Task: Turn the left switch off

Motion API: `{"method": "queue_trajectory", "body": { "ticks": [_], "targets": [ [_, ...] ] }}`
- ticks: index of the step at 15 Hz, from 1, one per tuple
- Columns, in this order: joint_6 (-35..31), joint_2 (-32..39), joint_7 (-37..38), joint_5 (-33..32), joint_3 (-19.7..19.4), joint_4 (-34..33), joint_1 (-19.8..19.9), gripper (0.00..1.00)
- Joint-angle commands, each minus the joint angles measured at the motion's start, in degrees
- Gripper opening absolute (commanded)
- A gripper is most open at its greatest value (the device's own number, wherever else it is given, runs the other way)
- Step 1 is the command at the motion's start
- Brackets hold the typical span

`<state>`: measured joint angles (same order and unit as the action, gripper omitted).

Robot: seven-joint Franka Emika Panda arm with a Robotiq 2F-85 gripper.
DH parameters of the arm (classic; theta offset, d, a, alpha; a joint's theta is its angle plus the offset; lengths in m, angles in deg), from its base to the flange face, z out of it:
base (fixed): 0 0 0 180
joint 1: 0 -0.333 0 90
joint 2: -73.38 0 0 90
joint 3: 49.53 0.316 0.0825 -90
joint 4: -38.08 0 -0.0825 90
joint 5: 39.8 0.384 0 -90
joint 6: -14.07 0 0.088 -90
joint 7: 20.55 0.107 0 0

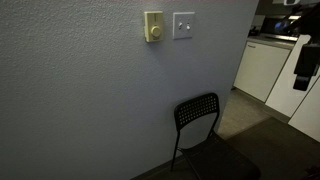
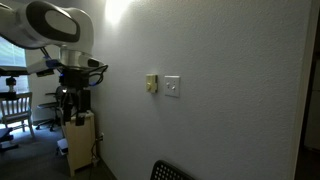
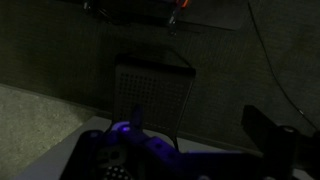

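**Approach stage, before contact.** At the left of an exterior view the arm (image 2: 52, 24) holds the gripper (image 2: 74, 98) out in the room, well apart from the wall (image 2: 230, 60). Its fingers are spread wide. To the right of the fingers, at about their height, we meet first the cream-yellow plate with a round knob (image 2: 151, 84). Just beside it is the left switch (image 2: 172, 87), a white rocker in a square plate, with nothing touching it. The chair (image 2: 170, 171) stands lower than the fingers, under the two plates. The wrist view looks down on its seat, not the switch. We judge that the next move calls for carrying the fingers across to the wall, past the knob plate, and pressing one fingertip on the rocker. Which side to press we cannot make out.
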<state>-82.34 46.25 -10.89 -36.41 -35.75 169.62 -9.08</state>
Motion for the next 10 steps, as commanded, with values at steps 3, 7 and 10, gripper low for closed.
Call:
{"method": "queue_trajectory", "body": {
  "ticks": [3,7,10],
  "targets": [
    [-0.1,7.8,-4.8,-4.6,-2.2,-8.4,0.7,1.0],
    [0.7,14.4,-10.8,-6.4,-3.2,-16.1,0.1,1.0],
    [1.8,19.7,-16.3,-9.0,-2.7,-22.3,-0.6,1.0]
  ]
}}
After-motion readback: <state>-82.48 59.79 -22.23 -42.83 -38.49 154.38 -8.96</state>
